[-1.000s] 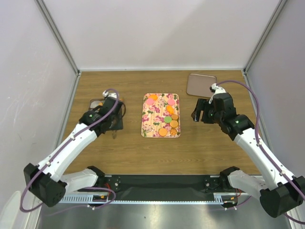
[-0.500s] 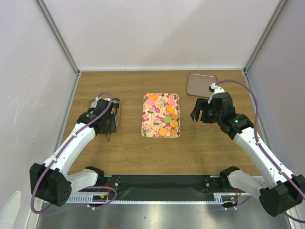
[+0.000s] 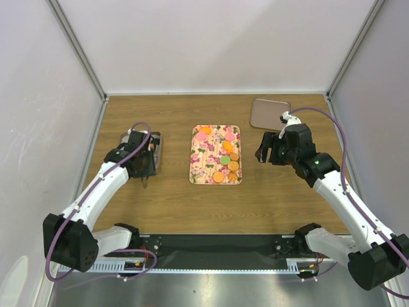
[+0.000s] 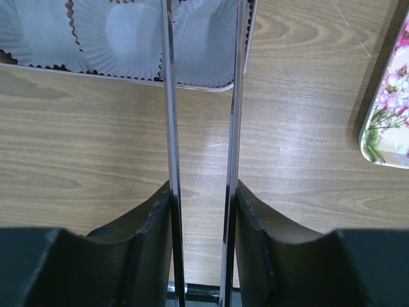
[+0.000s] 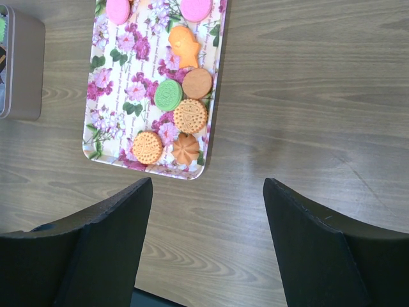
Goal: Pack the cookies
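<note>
In the right wrist view we see the cookies (image 5: 182, 115) at upper left, well apart from the right gripper (image 5: 208, 192), whose fingers are spread wide and hold nothing. The left gripper (image 4: 203, 96) is slightly apart, holding metal tweezers.

One flowered tray (image 5: 102, 137) holds eight cookies (image 5: 190, 116) in the right wrist view: two pink, one green, five orange or brown. Three white paper cups (image 4: 121, 35) show in the left tin (image 4: 246, 48). One lid (image 3: 270, 114) lies far right.

Matt wood-grain table (image 5: 307, 96); glossy floral tray (image 5: 108, 89); crinkled white paper cups (image 4: 128, 32); polished metal tweezer blades (image 4: 171, 128); matt black plastic fingers (image 5: 326, 249).
</note>
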